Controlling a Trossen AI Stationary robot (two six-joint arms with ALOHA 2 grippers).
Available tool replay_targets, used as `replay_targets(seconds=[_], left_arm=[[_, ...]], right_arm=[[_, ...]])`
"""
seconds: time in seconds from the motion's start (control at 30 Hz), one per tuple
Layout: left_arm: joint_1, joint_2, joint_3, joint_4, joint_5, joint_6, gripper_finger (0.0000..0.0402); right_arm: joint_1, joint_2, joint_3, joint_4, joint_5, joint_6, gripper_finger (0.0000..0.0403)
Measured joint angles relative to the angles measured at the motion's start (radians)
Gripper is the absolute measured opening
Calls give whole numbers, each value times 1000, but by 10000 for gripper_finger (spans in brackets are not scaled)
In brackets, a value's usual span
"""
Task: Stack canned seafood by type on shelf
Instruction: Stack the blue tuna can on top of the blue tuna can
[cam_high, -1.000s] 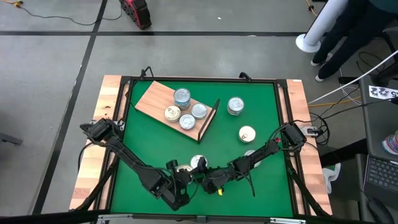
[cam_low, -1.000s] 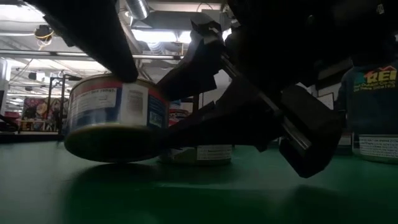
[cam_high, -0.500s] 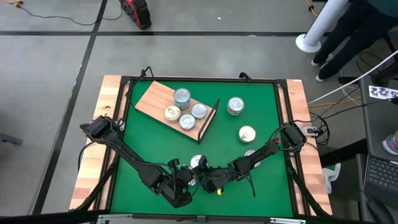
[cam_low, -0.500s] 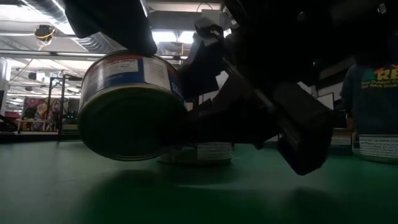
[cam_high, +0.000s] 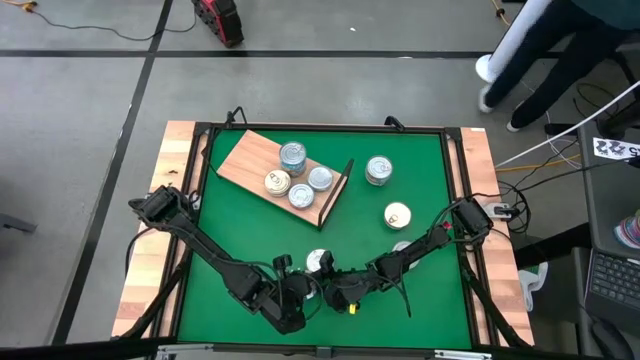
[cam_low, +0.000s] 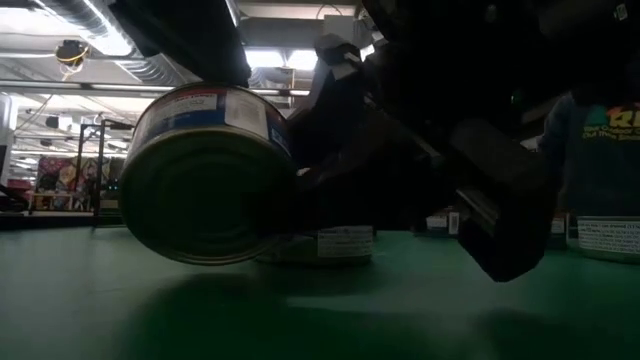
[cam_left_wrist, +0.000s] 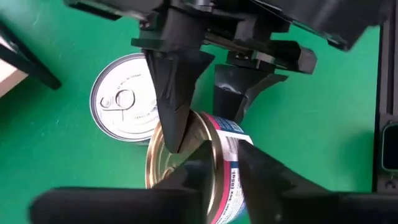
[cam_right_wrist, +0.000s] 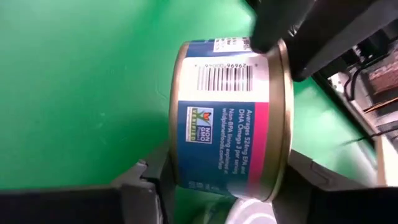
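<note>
Near the table's front edge, well away from the wooden shelf, both dark arms meet over the green mat. A blue-labelled can hangs tilted just above the mat, lifted clear of it. The left gripper has fingers pressed on the can's rim and side, not gripping it. The right gripper has a finger on each flat end of the same can, closed around it. A second can with a pull-tab lid lies flat on the mat just beside them. On the shelf board, four cans sit clustered against its raised end. Beyond that end, three more cans rest on the mat.
</note>
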Motion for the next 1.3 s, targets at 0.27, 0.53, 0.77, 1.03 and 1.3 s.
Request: replay_targets(seconds=[0.27,0.53,0.77,1.03,1.3], left_arm=[[0,0,1,-6,2,119,196],[0,0,1,-19,14,193,250],[0,0,1,-69,16,194,253],[0,0,1,-72,15,194,253],[0,1,1,-86,21,198,188]], right_arm=[[0,0,0,1,-8,229,188],[0,0,0,6,-9,424,191],[0,0,0,23,-35,439,192],[0,0,0,74,-35,435,192],[0,0,0,74,-34,430,194]])
